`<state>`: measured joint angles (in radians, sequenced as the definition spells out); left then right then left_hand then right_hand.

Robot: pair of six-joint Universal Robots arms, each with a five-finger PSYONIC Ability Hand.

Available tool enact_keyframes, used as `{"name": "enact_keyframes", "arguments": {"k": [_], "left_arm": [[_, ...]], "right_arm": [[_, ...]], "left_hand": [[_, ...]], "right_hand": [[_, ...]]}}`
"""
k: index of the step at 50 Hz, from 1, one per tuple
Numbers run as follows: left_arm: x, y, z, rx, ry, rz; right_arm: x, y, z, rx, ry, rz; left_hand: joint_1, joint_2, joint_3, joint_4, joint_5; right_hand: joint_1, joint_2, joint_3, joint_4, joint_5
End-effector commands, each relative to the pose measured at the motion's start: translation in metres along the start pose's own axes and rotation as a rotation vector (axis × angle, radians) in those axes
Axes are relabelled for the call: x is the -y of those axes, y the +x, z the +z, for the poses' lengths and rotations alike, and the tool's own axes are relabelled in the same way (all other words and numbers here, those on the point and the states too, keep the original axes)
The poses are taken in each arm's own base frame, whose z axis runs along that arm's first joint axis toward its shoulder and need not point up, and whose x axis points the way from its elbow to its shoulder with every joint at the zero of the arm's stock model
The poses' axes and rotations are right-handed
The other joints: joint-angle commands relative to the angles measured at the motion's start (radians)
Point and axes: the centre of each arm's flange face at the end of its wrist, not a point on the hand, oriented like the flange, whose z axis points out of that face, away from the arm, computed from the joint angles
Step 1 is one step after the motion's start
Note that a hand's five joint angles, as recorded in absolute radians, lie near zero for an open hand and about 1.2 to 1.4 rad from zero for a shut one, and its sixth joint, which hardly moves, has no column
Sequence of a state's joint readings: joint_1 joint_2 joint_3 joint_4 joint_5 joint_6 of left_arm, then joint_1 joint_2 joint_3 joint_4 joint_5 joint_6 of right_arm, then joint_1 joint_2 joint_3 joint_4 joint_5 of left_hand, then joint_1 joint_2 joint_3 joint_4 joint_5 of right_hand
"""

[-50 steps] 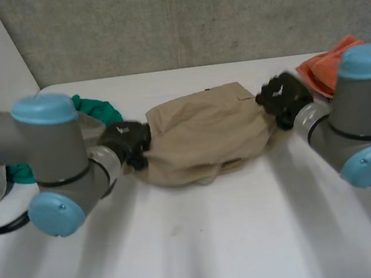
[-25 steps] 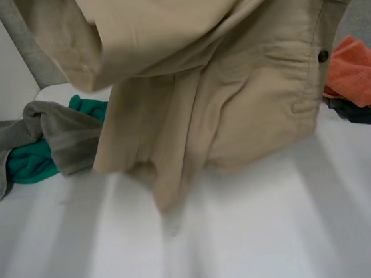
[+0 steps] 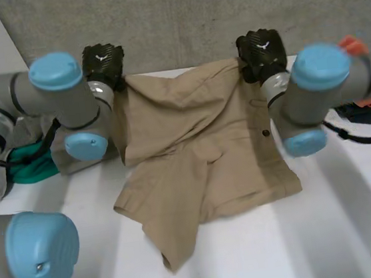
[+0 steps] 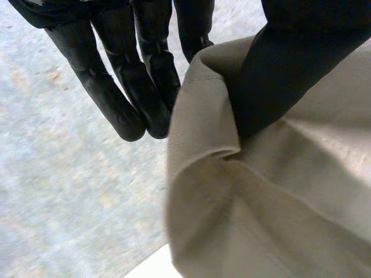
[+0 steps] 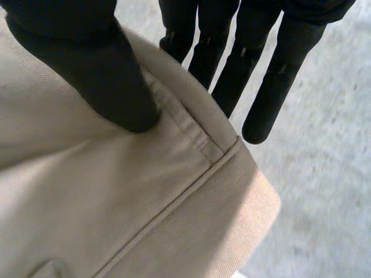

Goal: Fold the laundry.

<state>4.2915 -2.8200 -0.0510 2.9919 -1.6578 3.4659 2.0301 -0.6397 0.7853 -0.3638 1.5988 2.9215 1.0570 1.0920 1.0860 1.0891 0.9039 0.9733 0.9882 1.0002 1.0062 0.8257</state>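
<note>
At the far edge of the table (image 3: 285,248), the left corner of tan shorts (image 3: 194,158) is being pinched by the left hand (image 3: 103,61); the right corner is being gripped by the right hand (image 3: 261,51).

Shorts (image 3: 201,157) on table (image 3: 332,250); left hand (image 3: 103,62), right hand (image 3: 261,51) at far corners.

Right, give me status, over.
Left hand, right hand: each pinching a far corner of beige shorts. Shorts draped onto table, unfolded. Green cloth lies aside.
</note>
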Motion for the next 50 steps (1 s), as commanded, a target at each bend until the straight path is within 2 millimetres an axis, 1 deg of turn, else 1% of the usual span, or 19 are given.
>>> {"name": "enact_keyframes", "arguments": {"k": [1, 2, 5, 9, 12, 13, 16, 17, 20, 21, 24, 25, 28, 29, 33, 38, 46, 48, 50], "left_arm": [[0.016, -0.014, 0.006, 0.042, 0.063, 0.043], [0.026, -0.013, 0.004, 0.018, 0.075, 0.034], [0.04, -0.013, -0.002, -0.013, 0.081, 0.019], [0.07, -0.018, -0.021, -0.034, 0.06, -0.001], [0.084, -0.018, -0.038, -0.041, 0.029, -0.003], [0.09, -0.016, -0.054, -0.055, -0.01, 0.002], [0.097, -0.01, -0.081, -0.093, -0.073, 0.008], [0.098, -0.004, -0.102, -0.128, -0.12, 0.012], [0.094, 0.005, -0.133, -0.19, -0.196, 0.025], [0.089, 0.012, -0.153, -0.232, -0.243, 0.033], [0.08, 0.023, -0.185, -0.297, -0.312, 0.045], [0.073, 0.03, -0.205, -0.338, -0.356, 0.061], [0.06, 0.039, -0.234, -0.388, -0.421, 0.079], [0.052, 0.043, -0.25, -0.419, -0.452, 0.089], [0.038, 0.054, -0.281, -0.469, -0.473, 0.113], [0.029, 0.068, -0.295, -0.478, -0.425, 0.119], [0.003, 0.086, -0.296, -0.411, -0.432, 0.159], [-0.002, 0.088, -0.294, -0.399, -0.436, 0.17], [-0.006, 0.092, -0.289, -0.388, -0.433, 0.182]], "right_arm": [[-0.015, -0.012, 0.016, -0.03, 0.19, -0.075], [-0.013, -0.011, 0.016, -0.029, 0.151, -0.082], [-0.006, -0.005, 0.014, -0.032, 0.066, -0.069], [0.02, 0.014, -0.002, -0.017, -0.126, -0.022], [0.039, 0.025, -0.012, 0.005, -0.199, -0.023], [0.05, 0.031, -0.021, 0.029, -0.25, -0.037], [0.061, 0.039, -0.038, 0.073, -0.345, -0.065], [0.064, 0.044, -0.05, 0.102, -0.41, -0.083], [0.068, 0.053, -0.07, 0.135, -0.507, -0.104], [0.068, 0.059, -0.083, 0.154, -0.561, -0.113], [0.064, 0.065, -0.1, 0.181, -0.632, -0.123], [0.059, 0.065, -0.112, 0.209, -0.67, -0.123], [0.05, 0.063, -0.129, 0.257, -0.712, -0.115], [0.043, 0.06, -0.138, 0.295, -0.725, -0.106], [0.024, 0.053, -0.156, 0.366, -0.716, -0.085], [-0.001, 0.042, -0.169, 0.41, -0.67, -0.075], [-0.033, 0.023, -0.177, 0.417, -0.587, -0.095], [-0.039, 0.021, -0.176, 0.412, -0.58, -0.102], [-0.046, 0.021, -0.174, 0.393, -0.571, -0.116]], "left_hand": [[-0.883, -0.917, -0.912, -0.915, -0.904], [-0.883, -0.917, -0.912, -0.915, -0.904], [-0.883, -0.917, -0.912, -0.915, -0.904], [-0.883, -0.917, -0.912, -0.915, -0.904], [-0.883, -0.917, -0.912, -0.915, -0.904], [-0.883, -0.917, -0.912, -0.915, -0.904], [-0.883, -0.917, -0.912, -0.915, -0.904], [-0.883, -0.917, -0.912, -0.915, -0.904], [-0.883, -0.917, -0.912, -0.915, -0.904], [-0.883, -0.917, -0.912, -0.915, -0.904], [-0.883, -0.917, -0.912, -0.915, -0.904], [-0.883, -0.917, -0.912, -0.915, -0.904], [-0.883, -0.917, -0.912, -0.915, -0.904], [-0.883, -0.917, -0.912, -0.915, -0.904], [-0.858, -0.893, -0.887, -0.89, -0.88], [-0.829, -0.864, -0.858, -0.861, -0.85], [-0.794, -0.829, -0.823, -0.826, -0.815], [-0.765, -0.799, -0.794, -0.797, -0.786], [-0.609, -0.644, -0.638, -0.641, -0.631]], "right_hand": [[-0.799, -0.814, -0.826, -0.832, -0.826], [-0.799, -0.814, -0.826, -0.832, -0.826], [-0.799, -0.814, -0.826, -0.832, -0.826], [-0.799, -0.814, -0.826, -0.832, -0.826], [-0.799, -0.814, -0.826, -0.832, -0.826], [-0.799, -0.814, -0.826, -0.832, -0.826], [-0.799, -0.814, -0.826, -0.832, -0.826], [-0.799, -0.814, -0.826, -0.832, -0.826], [-0.799, -0.814, -0.826, -0.832, -0.826], [-0.799, -0.814, -0.826, -0.832, -0.826], [-0.799, -0.814, -0.826, -0.832, -0.826], [-0.799, -0.814, -0.826, -0.832, -0.826], [-0.799, -0.814, -0.826, -0.832, -0.826], [-0.776, -0.79, -0.802, -0.808, -0.802], [-0.647, -0.661, -0.673, -0.679, -0.673], [-0.552, -0.567, -0.579, -0.585, -0.579], [-0.397, -0.412, -0.424, -0.43, -0.424], [-0.283, -0.298, -0.31, -0.316, -0.31], [-0.101, -0.116, -0.127, -0.134, -0.127]]}}
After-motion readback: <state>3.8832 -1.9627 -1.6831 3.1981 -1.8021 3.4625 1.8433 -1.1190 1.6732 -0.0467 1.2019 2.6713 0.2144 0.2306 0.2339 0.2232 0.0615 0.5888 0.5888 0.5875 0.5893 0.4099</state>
